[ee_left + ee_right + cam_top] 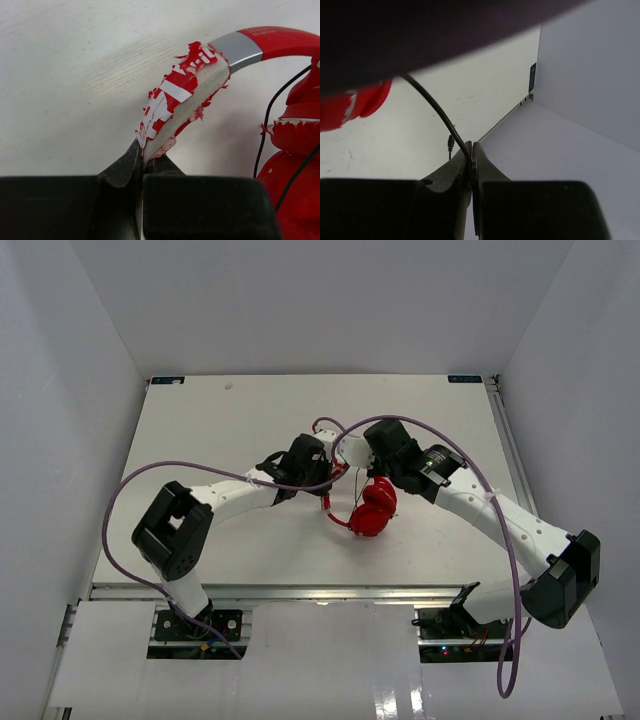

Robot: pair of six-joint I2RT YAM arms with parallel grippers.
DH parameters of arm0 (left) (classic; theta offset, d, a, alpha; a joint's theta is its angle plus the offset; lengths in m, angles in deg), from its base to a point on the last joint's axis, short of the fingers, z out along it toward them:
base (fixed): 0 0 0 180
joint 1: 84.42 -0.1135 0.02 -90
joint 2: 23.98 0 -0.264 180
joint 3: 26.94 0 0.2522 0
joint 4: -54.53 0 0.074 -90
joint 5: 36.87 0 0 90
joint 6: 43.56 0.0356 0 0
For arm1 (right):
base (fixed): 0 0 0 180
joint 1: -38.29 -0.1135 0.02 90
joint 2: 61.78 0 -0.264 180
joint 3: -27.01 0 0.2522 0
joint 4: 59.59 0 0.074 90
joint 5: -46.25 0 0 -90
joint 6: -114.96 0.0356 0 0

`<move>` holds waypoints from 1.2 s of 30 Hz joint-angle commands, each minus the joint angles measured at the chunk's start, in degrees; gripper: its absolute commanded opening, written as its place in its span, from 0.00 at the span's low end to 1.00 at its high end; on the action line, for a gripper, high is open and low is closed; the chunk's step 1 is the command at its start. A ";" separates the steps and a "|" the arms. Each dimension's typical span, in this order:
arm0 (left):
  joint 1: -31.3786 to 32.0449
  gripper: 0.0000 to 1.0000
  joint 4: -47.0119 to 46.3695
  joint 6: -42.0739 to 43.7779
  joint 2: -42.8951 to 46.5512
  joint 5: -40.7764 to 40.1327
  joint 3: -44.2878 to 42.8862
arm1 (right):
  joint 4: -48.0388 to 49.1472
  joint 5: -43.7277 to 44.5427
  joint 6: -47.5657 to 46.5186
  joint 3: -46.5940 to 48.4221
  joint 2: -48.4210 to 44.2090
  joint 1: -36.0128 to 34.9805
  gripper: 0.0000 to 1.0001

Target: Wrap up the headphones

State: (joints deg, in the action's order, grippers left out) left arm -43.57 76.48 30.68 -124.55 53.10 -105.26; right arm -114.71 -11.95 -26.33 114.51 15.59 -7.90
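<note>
Left wrist: headphones (292, 155) pinched by headband (186, 97) in left claw (143, 159)

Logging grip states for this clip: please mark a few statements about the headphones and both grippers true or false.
1. The left gripper is shut on the headband at its peeling padding. True.
2. The right gripper is open and empty. False: it is shut on the thin black cable.
3. The ear cups are blue. False: they are red.
4. In the top view the ear cups show nearer the arms' bases than both grippers do. True.
</note>
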 commanded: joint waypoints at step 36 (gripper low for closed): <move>2.27 0.00 -25.31 -31.26 23.83 -2.64 -1.07 | 11.03 -111.76 29.94 -2.71 14.10 30.11 0.08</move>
State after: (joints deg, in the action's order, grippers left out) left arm -41.54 68.78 9.05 -101.11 56.41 -101.52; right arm -106.25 -112.90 -1.77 112.35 28.20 22.26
